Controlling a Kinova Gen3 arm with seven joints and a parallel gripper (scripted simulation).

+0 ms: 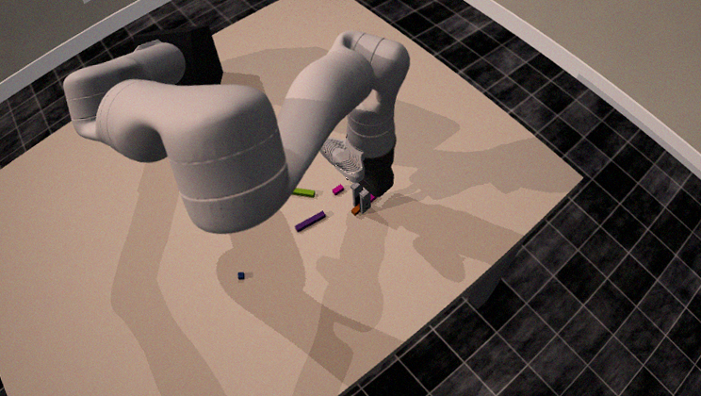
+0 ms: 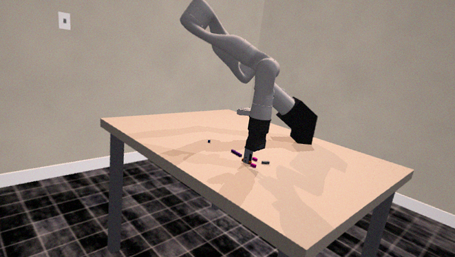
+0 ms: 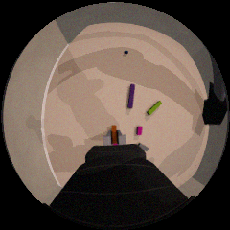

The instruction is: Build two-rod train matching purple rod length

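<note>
My gripper point(image 1: 361, 205) stands low at the table and is shut on the orange rod point(image 1: 355, 209), which shows between the fingers in the wrist view point(image 3: 114, 133). A magenta rod point(image 1: 371, 197) lies right behind the fingers, mostly hidden; its end shows in the exterior view point(image 2: 253, 165). A second magenta rod point(image 1: 337, 189) lies a little to the left in the top view, also seen in the wrist view point(image 3: 139, 130). The purple rod point(image 1: 310, 221) lies flat left of the gripper in the top view, and ahead of it in the wrist view point(image 3: 130, 96). The lime rod point(image 1: 303, 192) lies behind it.
A small blue rod point(image 1: 240, 275) lies alone toward the table's front left. The lime rod point(image 2: 265, 161) lies just right of the gripper in the exterior view. The arm's black base point(image 1: 194, 53) stands at the table's back edge.
</note>
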